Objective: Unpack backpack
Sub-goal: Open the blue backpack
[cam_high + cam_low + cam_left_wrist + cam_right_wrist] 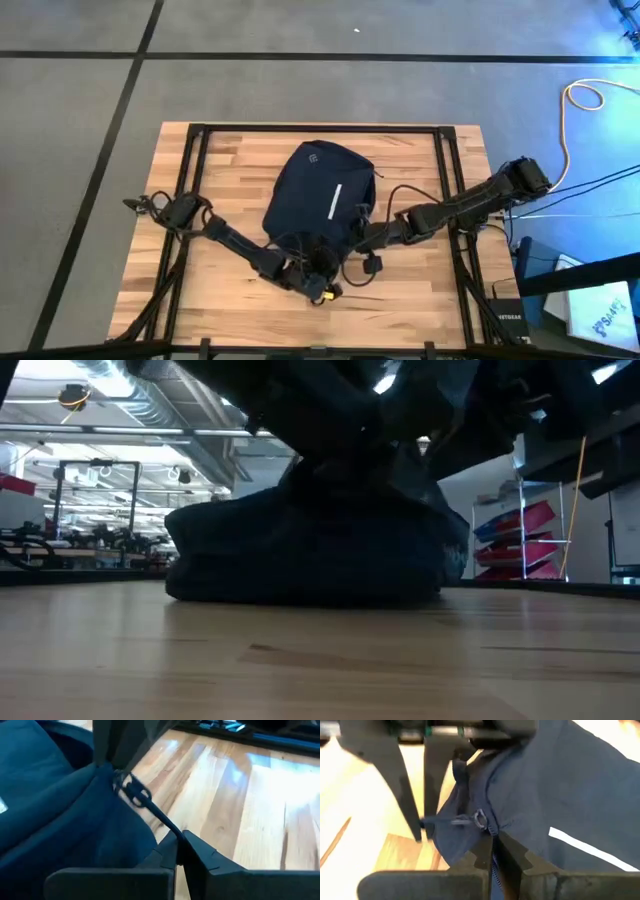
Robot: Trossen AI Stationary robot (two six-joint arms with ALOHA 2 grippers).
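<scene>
High view: the backpack (318,195) lies at the centre of the worktop (220,300); both arms converge on its lower edge, the left pincer (318,285) lower centre, the right pincer (362,240) just right of it.

Low view: the backpack fills mid-frame, flat on the worktop, arms dark above it.

Left wrist view: the left pincer is clamped together on a zipper pull cord (150,810), drawn taut.

Right wrist view: the right pincer is closed on the fabric seam by the same zipper pull (479,818).

Risk, judged: the thin cord may slip from the fingers, or opposed pulls may drag the soft bag instead of opening the zip.
</scene>
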